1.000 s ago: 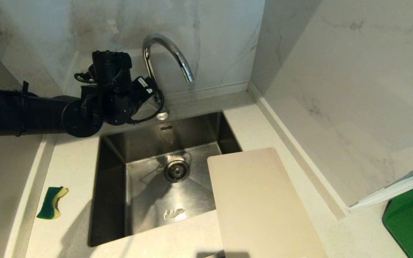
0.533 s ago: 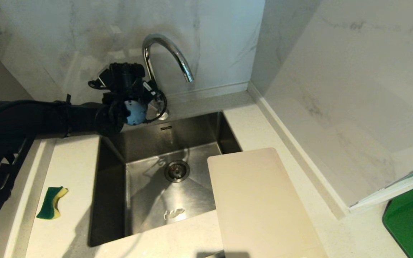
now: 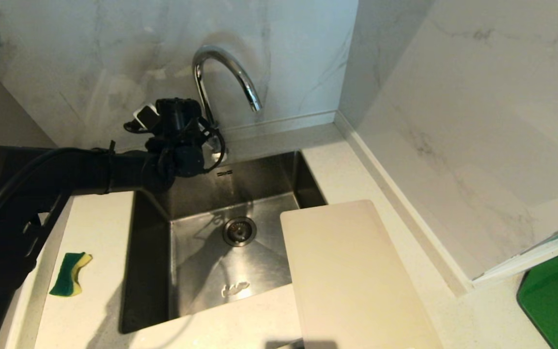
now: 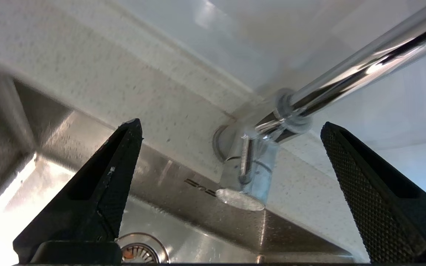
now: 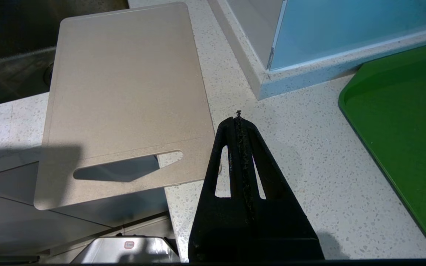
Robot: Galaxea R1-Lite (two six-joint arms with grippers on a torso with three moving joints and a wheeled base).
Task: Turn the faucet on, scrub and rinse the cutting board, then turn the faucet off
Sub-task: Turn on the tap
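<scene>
Sink (image 3: pixel 153 271) backdrop: faucet (image 4: pixel 250 162) base between spread left fingers (image 4: pixel 98 192), untouched.

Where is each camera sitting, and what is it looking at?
Head view: up high, looking down at the sink and faucet; left arm shows.
Left wrist view: behind the open left gripper, facing the faucet's base.
Right wrist view: behind the shut right gripper, over the counter.
Shared: head and right wrist views both show the cutting board.
</scene>
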